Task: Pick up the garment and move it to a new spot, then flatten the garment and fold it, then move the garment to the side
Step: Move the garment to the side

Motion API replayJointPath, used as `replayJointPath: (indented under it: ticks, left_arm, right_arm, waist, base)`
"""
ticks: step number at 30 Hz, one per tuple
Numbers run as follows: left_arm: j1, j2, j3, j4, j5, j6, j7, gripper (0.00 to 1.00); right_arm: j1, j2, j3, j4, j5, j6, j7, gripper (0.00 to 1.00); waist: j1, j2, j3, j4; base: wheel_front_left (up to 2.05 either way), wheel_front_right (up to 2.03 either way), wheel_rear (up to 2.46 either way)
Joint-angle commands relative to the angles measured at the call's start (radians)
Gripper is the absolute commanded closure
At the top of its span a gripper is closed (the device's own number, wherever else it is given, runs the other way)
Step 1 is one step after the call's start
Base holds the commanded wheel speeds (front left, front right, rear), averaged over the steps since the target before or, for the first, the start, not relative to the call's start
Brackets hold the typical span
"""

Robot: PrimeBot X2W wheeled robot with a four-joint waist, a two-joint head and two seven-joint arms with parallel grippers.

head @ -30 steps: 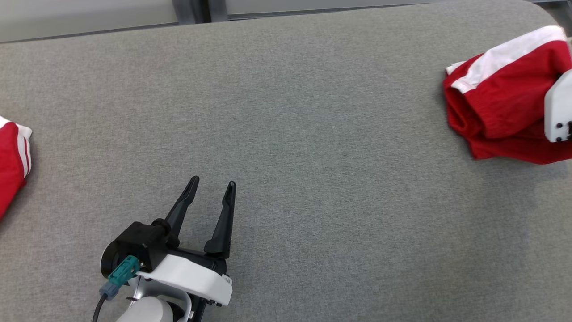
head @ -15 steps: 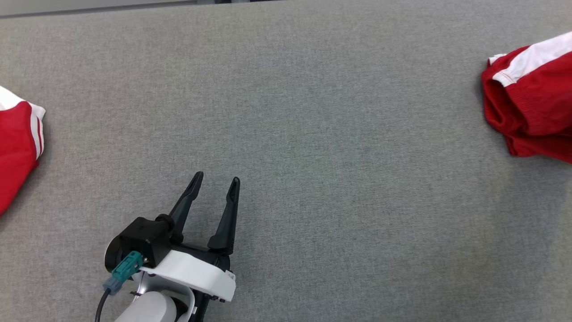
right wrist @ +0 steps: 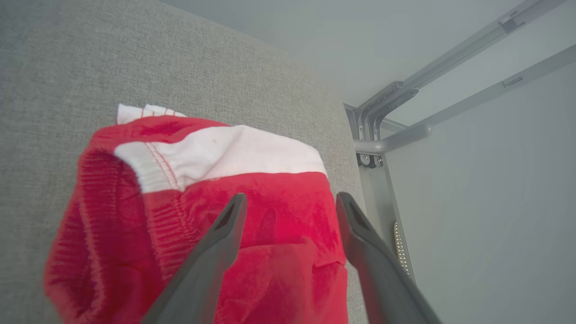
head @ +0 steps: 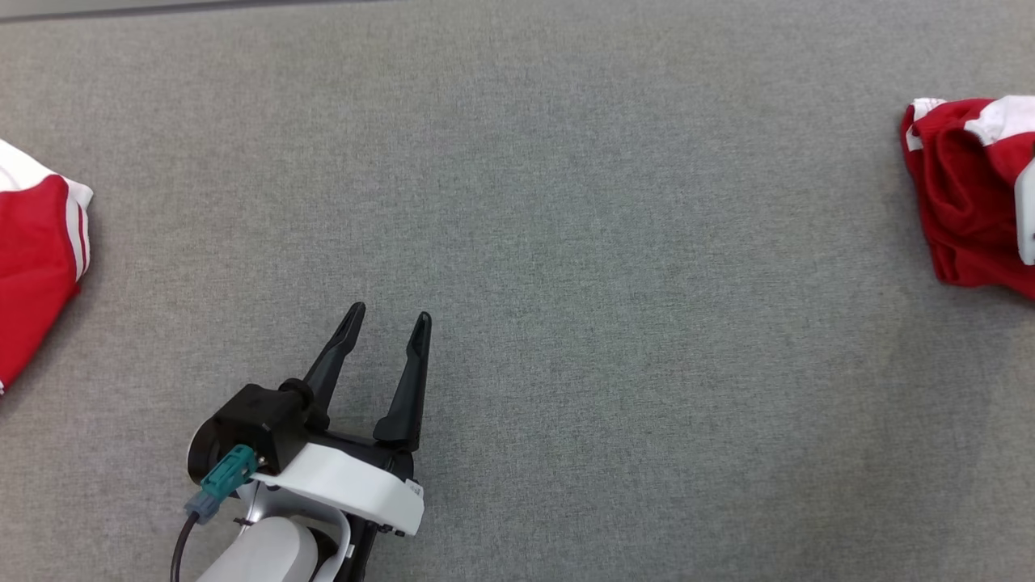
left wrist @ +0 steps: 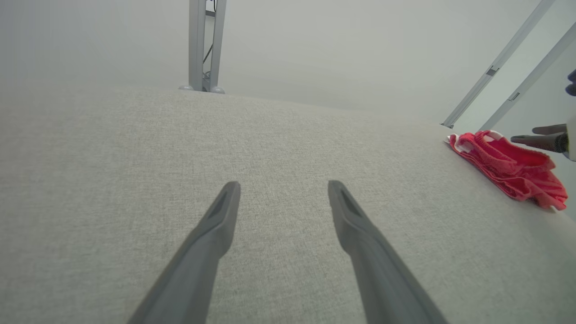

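The red garment (head: 962, 202), with its white waistband, lies bunched at the right edge of the grey fabric bench (head: 566, 202), near a corner. The right end effector (right wrist: 290, 204) hovers over it, released, dark fingers spread above the cloth and pinching nothing. The left end effector (head: 389, 314) is likewise released, over bare bench well apart from the garment. A second red garment (head: 36, 267) with white stripes lies at the bench's left edge. A metal frame (right wrist: 387, 126) stands just past the corner beside the garment, and grey posts (left wrist: 204, 45) rise beyond the far edge. A teal connector (head: 228, 478) with a dark cable sits on the left wrist. A small label (head: 413, 487) on its white housing is too small to read.
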Motion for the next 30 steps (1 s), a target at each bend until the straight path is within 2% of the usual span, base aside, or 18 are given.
replayJointPath:
  ticks: [1, 6, 17, 24, 30]
  left_arm:
    - [-0.004, 0.006, 0.005, 0.004, -0.002, -0.002, -0.007, 0.0]
    - [0.022, 0.009, 0.019, 0.016, -0.017, 0.003, -0.012, 0.0]
    - [0.096, 0.021, 0.077, 0.041, -0.055, 0.016, -0.029, 0.0]
    - [0.169, 0.04, 0.139, 0.035, -0.068, 0.037, -0.038, 0.0]
    - [0.24, 0.042, 0.208, 0.013, -0.078, 0.043, -0.042, 0.0]
  right_arm:
    - [0.012, 0.006, -0.012, -0.01, -0.013, 0.0, -0.011, 0.0]
    - [0.022, 0.056, -0.039, -0.005, -0.034, 0.0, -0.058, 0.0]
    - [0.041, 0.178, -0.051, 0.066, 0.073, 0.0, -0.274, 0.0]
    - [0.079, 0.241, 0.015, 0.134, 0.179, 0.0, -0.424, 0.0]
    - [0.151, 0.26, 0.106, 0.114, 0.311, 0.0, -0.474, 0.0]
  waist:
    - [0.0, 0.0, -0.018, -0.005]
    - [0.0, 0.0, -0.089, -0.018]
    - [0.0, 0.0, -0.264, -0.035]
    - [0.0, 0.0, -0.349, -0.025]
    - [0.0, 0.0, -0.382, -0.002]
  base:
    - [0.0, 0.0, 0.0]
    - [0.0, 0.0, 0.0]
    - [0.0, 0.0, 0.0]
    - [0.0, 0.0, 0.0]
    - [0.0, 0.0, 0.0]
